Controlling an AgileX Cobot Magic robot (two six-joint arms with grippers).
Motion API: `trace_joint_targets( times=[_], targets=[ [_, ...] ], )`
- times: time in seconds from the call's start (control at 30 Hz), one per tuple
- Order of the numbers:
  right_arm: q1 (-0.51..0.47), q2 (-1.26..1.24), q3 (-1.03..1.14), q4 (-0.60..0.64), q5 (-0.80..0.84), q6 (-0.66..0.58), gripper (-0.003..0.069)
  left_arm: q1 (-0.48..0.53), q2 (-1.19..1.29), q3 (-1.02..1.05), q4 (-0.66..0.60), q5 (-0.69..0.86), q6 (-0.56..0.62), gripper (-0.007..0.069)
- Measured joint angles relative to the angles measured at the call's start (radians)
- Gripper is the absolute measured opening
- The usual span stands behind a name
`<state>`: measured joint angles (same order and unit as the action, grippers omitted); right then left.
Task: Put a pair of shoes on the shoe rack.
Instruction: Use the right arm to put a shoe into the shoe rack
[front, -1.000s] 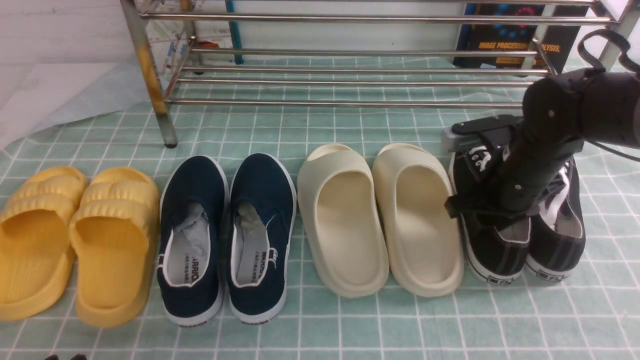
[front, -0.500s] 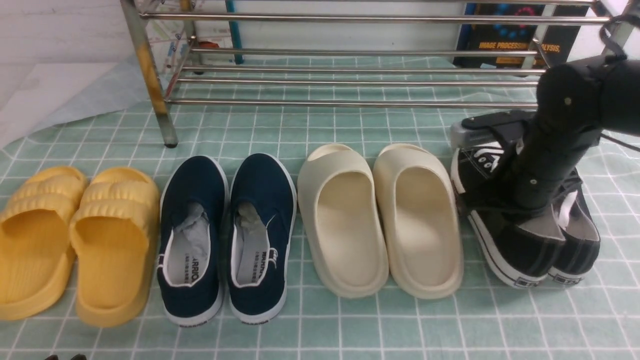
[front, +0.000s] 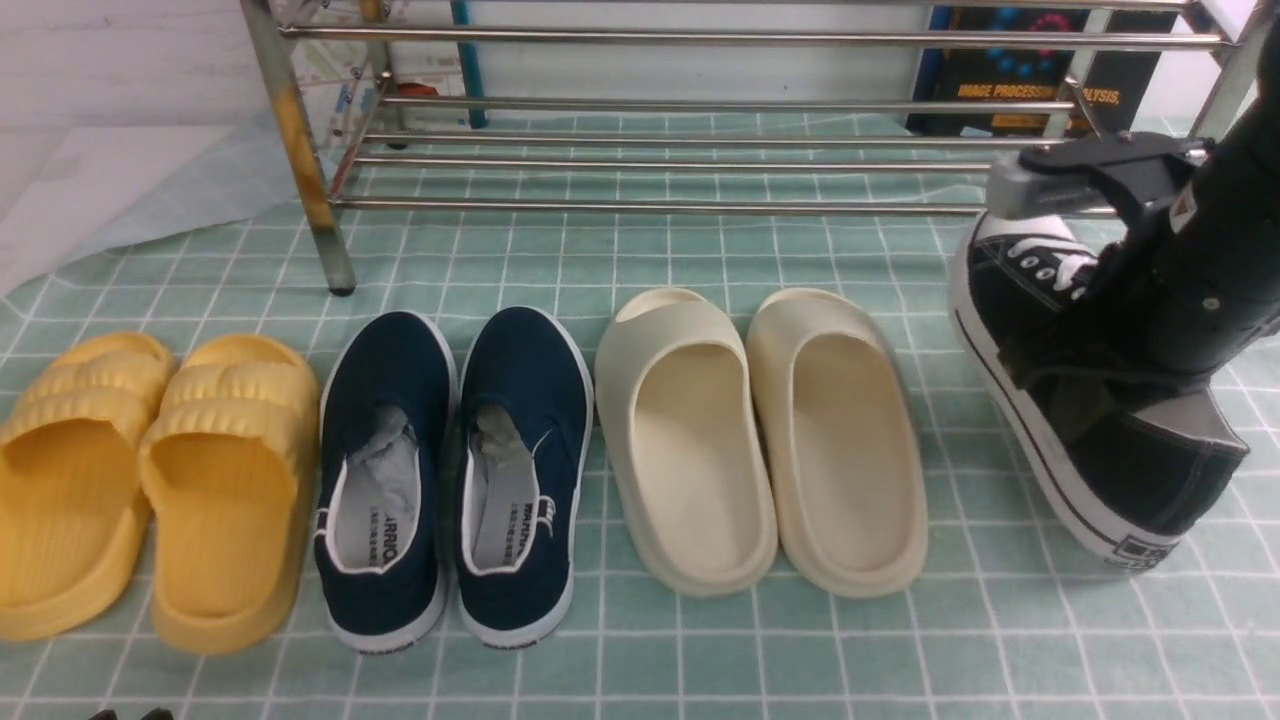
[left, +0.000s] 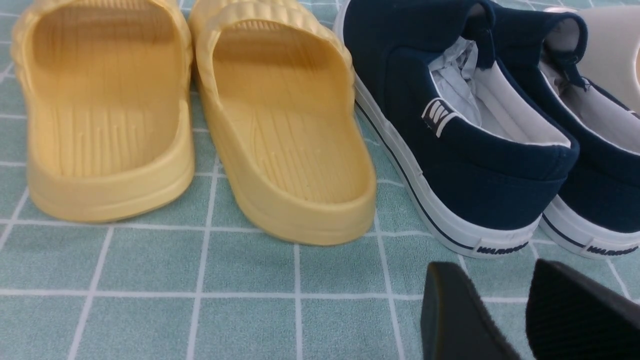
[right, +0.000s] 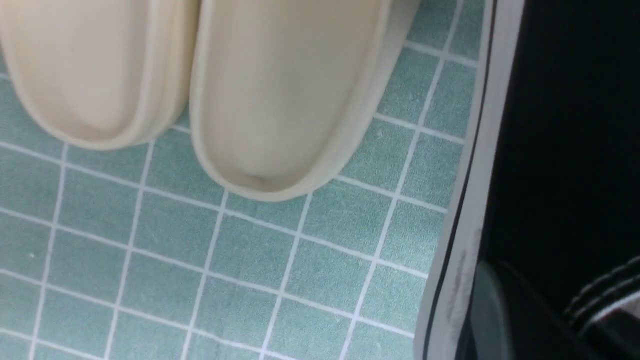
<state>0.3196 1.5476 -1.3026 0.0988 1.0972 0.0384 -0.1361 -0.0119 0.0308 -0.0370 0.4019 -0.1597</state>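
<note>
My right gripper (front: 1088, 372) reaches into the collar of a black canvas sneaker (front: 1150, 470) and is shut on it. The sneaker hangs tilted above the cloth at the far right, its white toe cap toward the shoe rack (front: 700, 208). The other shoe of the pair is hidden behind it and the arm. In the right wrist view, the sneaker's white sole (right: 462, 210) and black canvas fill one side. My left gripper (left: 512, 300) hovers low over the cloth in front of the navy slip-ons (left: 450, 125), open, with nothing between its fingers.
On the green checked cloth (front: 640, 660) stand, left to right, yellow slides (front: 150, 480), navy slip-ons (front: 450, 470) and cream slides (front: 760, 430). The rack's stained leg (front: 300, 150) stands at the back left. A dark poster (front: 1020, 70) leans behind the rack.
My right gripper closed on one black sneaker, then lifted it off the cloth and carried it right and toward the rack, tilting it. The left arm has not moved.
</note>
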Motion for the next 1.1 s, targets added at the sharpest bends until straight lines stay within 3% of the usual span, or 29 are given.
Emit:
trace_joint_targets(
  times=[0.3,0.8,1.1],
  targets=[
    [0.0,0.124,-0.091,-0.047,-0.142,-0.038,0.0018,0.0,0.0,0.0,0.0,0.0,0.0,0.0239],
    [0.0,0.551,-0.615,-0.105,-0.12,-0.017,0.0018,0.0,0.0,0.0,0.0,0.0,0.0,0.0239],
    [-0.03,0.673,-0.802,-0.092,-0.095,0.003,0.0018,0.0,0.0,0.0,0.0,0.0,0.0,0.0239]
  ],
)
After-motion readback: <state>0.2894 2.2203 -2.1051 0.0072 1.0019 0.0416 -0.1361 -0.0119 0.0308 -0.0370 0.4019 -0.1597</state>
